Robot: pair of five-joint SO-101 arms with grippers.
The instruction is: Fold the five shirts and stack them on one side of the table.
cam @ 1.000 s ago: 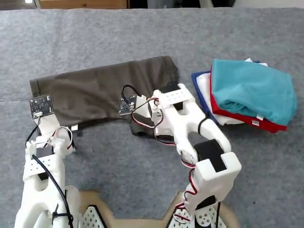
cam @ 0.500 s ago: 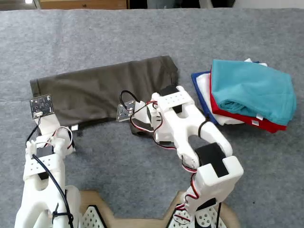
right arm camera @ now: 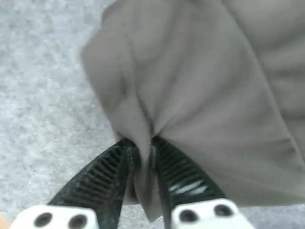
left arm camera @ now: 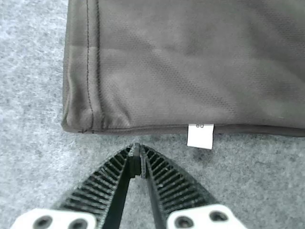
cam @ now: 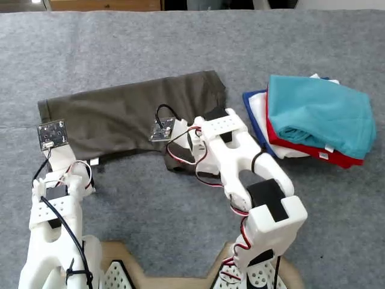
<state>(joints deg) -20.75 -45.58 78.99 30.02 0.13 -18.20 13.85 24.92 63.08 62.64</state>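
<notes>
Left gripper [left arm camera: 136, 160] is pinched closed and empty, on the grey mat [cam: 180, 48] just near of the brown shirt [cam: 120, 117], at its near-left hem corner. Right gripper [right arm camera: 143, 152] is clamped on a bunch of its near-right edge. Fabric looks thin, limp and light. I expect sag and bunching, so I'd grip the hemmed corners. Folded stack [cam: 319, 114] sits right, near the shirt's right end, and crowds any swing that way.
</notes>
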